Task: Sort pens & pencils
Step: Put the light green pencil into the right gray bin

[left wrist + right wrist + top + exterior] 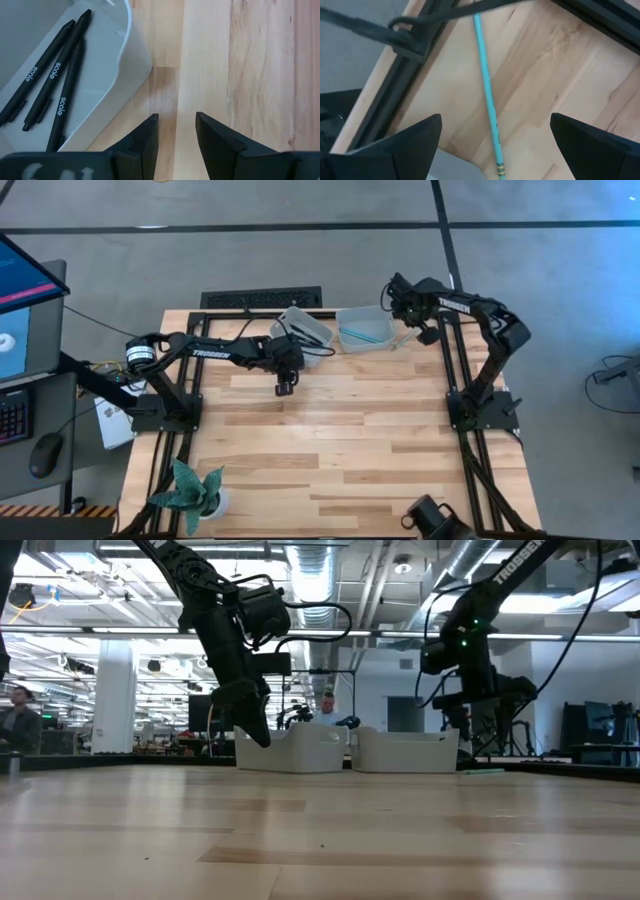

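Note:
Three black pens (50, 85) lie side by side in the left white bin (318, 330). My left gripper (176, 117) hangs open over bare wood just beside that bin's near wall, with nothing between its fingers. The right white bin (346, 316) holds a teal pencil (366, 336). Another teal pencil (487, 95) lies flat on the table next to that bin's right side (402, 339). My right gripper (495, 119) hovers above it, open wide. Its fingers point down and stand on either side of the pencil without touching it.
Black frame rails (452, 350) run along the table's right side close to the loose pencil, and a dark cable (420, 22) crosses above it. A potted plant (195, 490) stands at the near left corner. Bare wood (340, 440) fills the middle and near part of the table.

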You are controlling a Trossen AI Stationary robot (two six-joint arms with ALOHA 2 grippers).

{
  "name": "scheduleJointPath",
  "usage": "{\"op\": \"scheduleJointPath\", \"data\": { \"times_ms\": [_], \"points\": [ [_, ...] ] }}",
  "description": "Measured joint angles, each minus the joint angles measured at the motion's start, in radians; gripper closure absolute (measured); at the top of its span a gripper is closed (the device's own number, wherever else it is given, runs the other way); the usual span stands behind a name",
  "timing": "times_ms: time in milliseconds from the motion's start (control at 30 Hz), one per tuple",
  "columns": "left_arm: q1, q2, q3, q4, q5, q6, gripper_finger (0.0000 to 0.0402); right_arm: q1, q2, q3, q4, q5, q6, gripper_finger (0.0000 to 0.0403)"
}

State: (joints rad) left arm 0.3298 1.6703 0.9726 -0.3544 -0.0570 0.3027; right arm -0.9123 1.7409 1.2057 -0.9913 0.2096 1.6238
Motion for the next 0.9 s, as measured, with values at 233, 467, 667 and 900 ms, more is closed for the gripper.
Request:
{"op": "scheduleJointPath", "data": {
  "times_ms": [233, 467, 667, 900],
  "points": [
    [0.000, 0.000, 0.000, 0.004, 0.000, 0.000, 0.0280, -0.062, 0.000, 0.000, 0.010, -0.032, -0.024, 0.0006],
    [0.001, 0.000, 0.000, 0.012, -0.004, 0.000, 0.0280, -0.085, 0.000, 0.000, 0.037, -0.031, -0.064, 0.0007],
    [0.001, 0.000, 0.000, 0.013, -0.005, -0.001, 0.0280, -0.110, 0.000, 0.000, 0.019, -0.030, -0.080, 0.0005],
    [0.001, 0.000, 0.000, 0.012, -0.005, -0.009, 0.0280, -0.111, 0.000, -0.111, 0.123, -0.081, -0.054, 0.0007]
  ]
}}
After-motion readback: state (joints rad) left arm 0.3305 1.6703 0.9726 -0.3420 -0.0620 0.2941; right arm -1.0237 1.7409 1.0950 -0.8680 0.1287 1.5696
